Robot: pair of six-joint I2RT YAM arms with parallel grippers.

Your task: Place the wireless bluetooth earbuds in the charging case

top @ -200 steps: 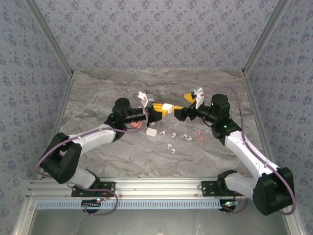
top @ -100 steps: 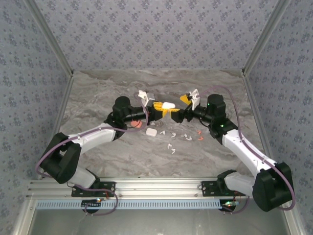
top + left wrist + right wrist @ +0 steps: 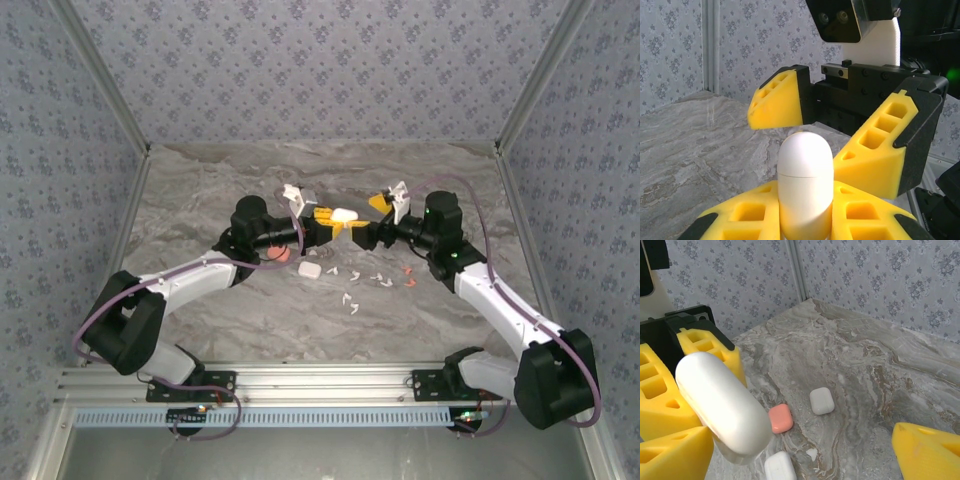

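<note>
The left gripper (image 3: 335,218) is clamped on a white pill-shaped plastic charging case (image 3: 805,185), holding it off the grey marbled table (image 3: 440,330) with the rounded cap pointing toward the right arm. The right gripper (image 3: 367,216) faces it with its yellow foam-block jaws spread wide, one on each side of the cap. Whether either jaw touches the shell cannot be told.

The lid looks closed, with a thin seam running round the shell just beyond the left jaws. The step in hand is probably opening the case. To do it well, the right jaws should close only on the cap beyond that seam. The left grip should stay firm on the body so the smooth shell cannot spin or slide. The hinge side is not visible, so the pull should be gentle.

In the top view, the tiny white stemmed plastic earbuds (image 3: 351,272) lie loose on the table at about 6 o'clock from the held case. The two orange-red earbuds (image 3: 409,272) lie at about 4 o'clock.
</note>
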